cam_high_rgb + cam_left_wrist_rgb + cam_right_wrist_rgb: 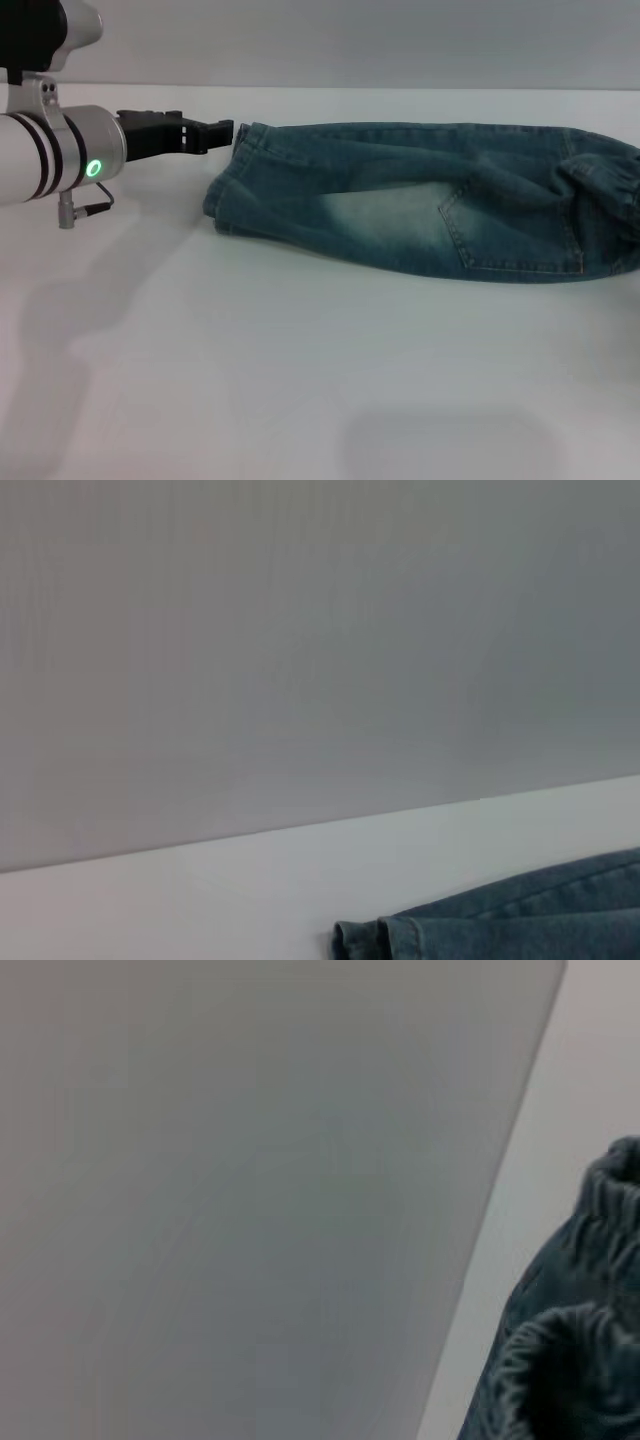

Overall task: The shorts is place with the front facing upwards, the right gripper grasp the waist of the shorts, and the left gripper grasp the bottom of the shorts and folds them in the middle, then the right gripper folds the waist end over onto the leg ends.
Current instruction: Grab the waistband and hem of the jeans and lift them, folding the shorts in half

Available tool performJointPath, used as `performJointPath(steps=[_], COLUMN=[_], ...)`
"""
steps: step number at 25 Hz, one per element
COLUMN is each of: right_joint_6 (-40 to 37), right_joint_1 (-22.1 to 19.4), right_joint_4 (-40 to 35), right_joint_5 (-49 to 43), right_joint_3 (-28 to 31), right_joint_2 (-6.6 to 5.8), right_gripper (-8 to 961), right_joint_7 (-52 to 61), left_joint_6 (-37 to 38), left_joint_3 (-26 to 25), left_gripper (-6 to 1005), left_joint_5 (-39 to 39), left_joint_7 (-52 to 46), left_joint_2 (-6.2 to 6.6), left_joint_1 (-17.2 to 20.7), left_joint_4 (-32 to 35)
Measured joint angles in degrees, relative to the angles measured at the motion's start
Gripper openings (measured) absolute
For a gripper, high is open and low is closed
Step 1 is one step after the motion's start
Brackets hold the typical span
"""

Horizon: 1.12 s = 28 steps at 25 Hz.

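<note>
Across the far half of the desk: the shorts (430, 205) lie folded lengthwise, one leg over the other, running from left of centre to the right edge of the head view.
Desk: the white desk (300, 380) meets a grey wall along its far edge.
Leg ends: the leg ends (235, 180) point left, stitched hems stacked, flat on the desk.
Waist: the gathered waist (610, 205) sits at the right, bunched and partly cut off by the head view's edge.
Pocket: a stitched pocket (510, 235) faces up, next to a pale faded patch.
Left gripper: the left gripper (222, 131) is level with the far hem corner, its tip just beside the hem; whether it touches the denim cannot be told. Its fingers are open with no cloth between them.
Right gripper: outside the head view.
Left wrist view only: the hem corner (375, 938) close up, with desk and wall behind.
Right wrist view only: the ruffled waist (560, 1360) from near, against desk and wall; no fingers show.
</note>
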Motion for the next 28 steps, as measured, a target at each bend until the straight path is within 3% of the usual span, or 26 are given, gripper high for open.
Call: performJointPath(steps=[7, 23, 28], right_joint_6=[-4.8, -7.4, -10.6], right_joint_1=[-2.8, -6.8, -7.5], right_joint_4=[-1.5, -6.0, -8.4], right_joint_5=[0.0, 0.3, 0.3], right_joint_3=[0.0, 0.8, 0.8], right_joint_2=[-0.35, -0.35, 0.58], right_gripper=[675, 674, 675], right_joint_7=[0.2, 0.3, 0.3], left_joint_6=[-1.0, -1.1, -0.8], left_joint_3=[0.0, 1.9, 2.1], left_gripper=[721, 720, 719], left_joint_5=[0.0, -0.1, -0.1], left_joint_7=[0.9, 0.9, 1.0], left_joint_2=[0.02, -0.18, -0.18], left_joint_1=[-0.1, 0.1, -0.4], left_joint_4=[-0.1, 1.1, 1.4])
